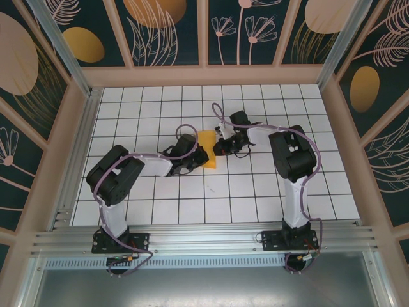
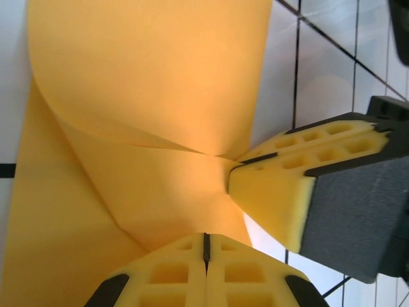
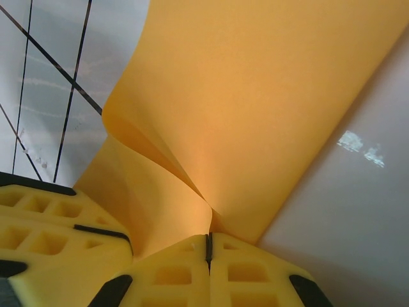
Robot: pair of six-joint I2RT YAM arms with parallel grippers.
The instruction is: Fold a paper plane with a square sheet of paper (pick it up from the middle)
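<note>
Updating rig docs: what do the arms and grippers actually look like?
Left arm and right arm match: white links, bulky black joints, black bases. A lilac cable loops along each. Left gripper and right gripper: yellow fingers moulded with square pockets, black trim, dark grey flanks. No markings visible.

A white tabletop [image 1: 160, 204] ruled with dark grid lines is enclosed at 9, 12 and 3 o'clock by dark teal wall panels [image 1: 166, 32] printed with peach leaves and discs. Aluminium rails [image 1: 204, 238] are laid across at 6 o'clock. Soft, even light is cast throughout.
</note>
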